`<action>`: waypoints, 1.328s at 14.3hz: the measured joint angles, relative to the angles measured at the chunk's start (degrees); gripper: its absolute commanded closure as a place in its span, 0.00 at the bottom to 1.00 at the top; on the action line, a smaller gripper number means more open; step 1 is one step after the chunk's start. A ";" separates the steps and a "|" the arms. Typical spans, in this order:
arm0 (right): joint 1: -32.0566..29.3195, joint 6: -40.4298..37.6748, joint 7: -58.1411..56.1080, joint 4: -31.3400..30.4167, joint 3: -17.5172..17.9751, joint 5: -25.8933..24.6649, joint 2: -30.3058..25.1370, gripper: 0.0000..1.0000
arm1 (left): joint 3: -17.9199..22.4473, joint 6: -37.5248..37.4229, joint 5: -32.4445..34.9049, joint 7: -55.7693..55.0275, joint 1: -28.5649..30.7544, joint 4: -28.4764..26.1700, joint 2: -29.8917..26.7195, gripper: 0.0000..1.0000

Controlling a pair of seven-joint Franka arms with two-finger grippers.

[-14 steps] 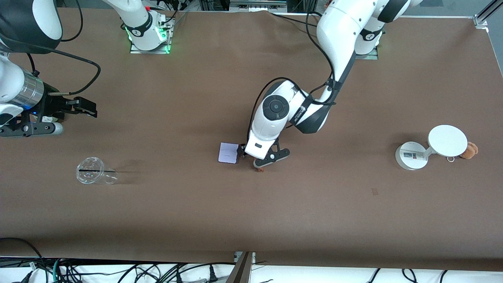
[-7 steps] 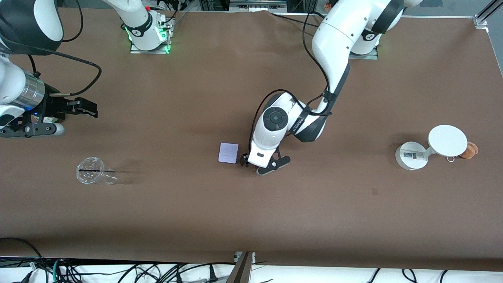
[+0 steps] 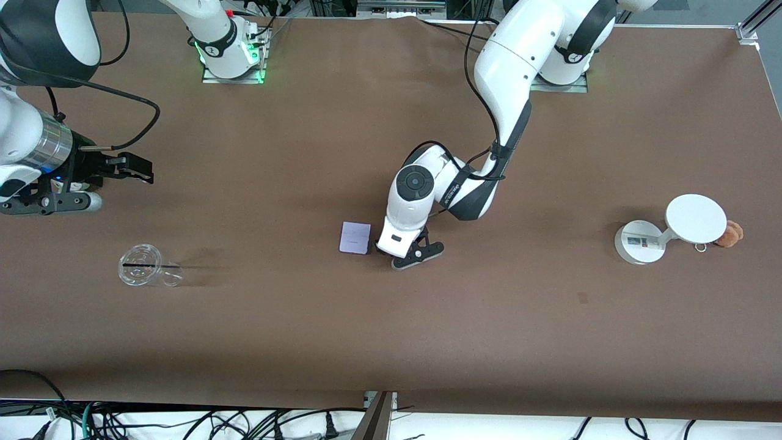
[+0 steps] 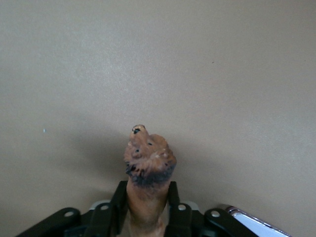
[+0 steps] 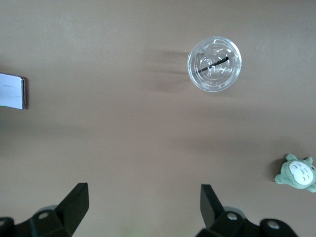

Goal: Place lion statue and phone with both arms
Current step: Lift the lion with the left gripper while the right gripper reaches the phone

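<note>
The lion statue [image 4: 148,163], a small orange-brown figurine with a darker band, stands between the black fingers [image 4: 118,205] of my left gripper [image 4: 146,197], which is shut on it. In the front view the left gripper [image 3: 404,260] is low over the middle of the table, and the hand hides the statue. The phone [image 3: 355,237], a flat pale lavender rectangle, lies on the table right beside that hand, toward the right arm's end; the right wrist view shows the phone [image 5: 12,91] too. My right gripper [image 5: 143,202] waits open and empty, up at the right arm's end [image 3: 52,203].
A clear plastic cup [image 3: 142,265] stands upright under the right hand's end of the table. A grey-green plush [image 5: 297,173] lies near it. A white round-disc stand [image 3: 669,229] and an orange-brown plush with a key ring [image 3: 730,234] sit at the left arm's end.
The left gripper has come down over the lion statue and shut on it, its hand shifting slightly toward the phone. The right arm has not moved.
</note>
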 measured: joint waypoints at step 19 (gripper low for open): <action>16.14 22.20 23.23 -0.18 0.43 7.18 17.58 0.00 | -1.98 -2.05 0.27 52.99 30.48 -30.60 -24.31 1.00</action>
